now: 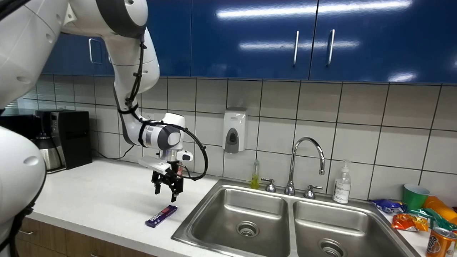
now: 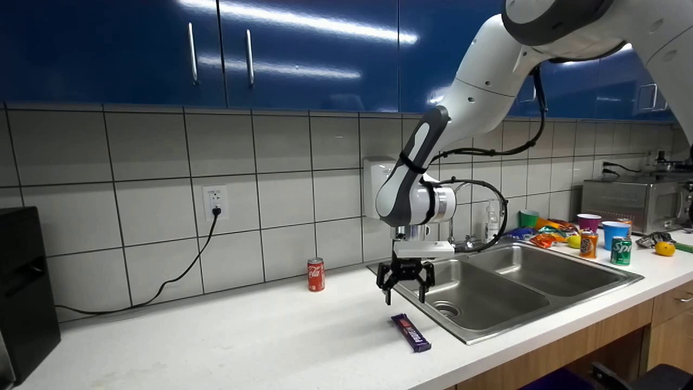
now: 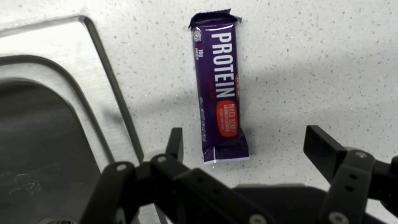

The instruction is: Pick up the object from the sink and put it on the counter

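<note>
The object, a dark purple-blue protein bar with a red patch, lies flat on the counter (image 1: 89, 192) beside the sink (image 1: 210, 200). The bar shows in both exterior views (image 1: 161, 216) (image 2: 411, 332) and in the wrist view (image 3: 217, 87). My gripper (image 1: 165, 194) is open and empty. It hangs above the counter near the bar, fingers down, also in an exterior view (image 2: 405, 298). In the wrist view, the fingers (image 3: 244, 137) stand apart on either side of the bar's near end, the left one closer to it. In that view, the sink rim (image 3: 71, 40) is left of the bar.
The chrome faucet (image 1: 292, 167) and soap bottles stand behind the sink. A red can (image 2: 315, 274) stands by the tiled wall. Snack packets (image 1: 408, 223), cups and an orange can (image 1: 441, 242) are beyond the sink. A black coffee maker (image 1: 69, 139) stands at the counter's other end.
</note>
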{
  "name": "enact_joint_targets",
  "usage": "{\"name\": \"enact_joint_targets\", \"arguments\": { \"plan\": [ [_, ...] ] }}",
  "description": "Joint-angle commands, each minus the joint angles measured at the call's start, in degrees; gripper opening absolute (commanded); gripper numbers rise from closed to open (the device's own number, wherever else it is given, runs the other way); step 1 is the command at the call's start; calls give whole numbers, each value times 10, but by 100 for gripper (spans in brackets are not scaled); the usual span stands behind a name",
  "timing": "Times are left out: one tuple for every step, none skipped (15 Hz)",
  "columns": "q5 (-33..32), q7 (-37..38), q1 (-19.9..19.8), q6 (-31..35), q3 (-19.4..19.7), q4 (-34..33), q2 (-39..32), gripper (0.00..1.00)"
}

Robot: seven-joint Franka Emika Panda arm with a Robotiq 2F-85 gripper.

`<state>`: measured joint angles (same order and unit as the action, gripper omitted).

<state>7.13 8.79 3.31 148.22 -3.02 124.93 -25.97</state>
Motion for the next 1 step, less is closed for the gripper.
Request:
{"name": "enact_joint_targets", "arguments": {
  "plan": [
    [1,-1,2,-2,2,-1,0,100]
  ]
}}
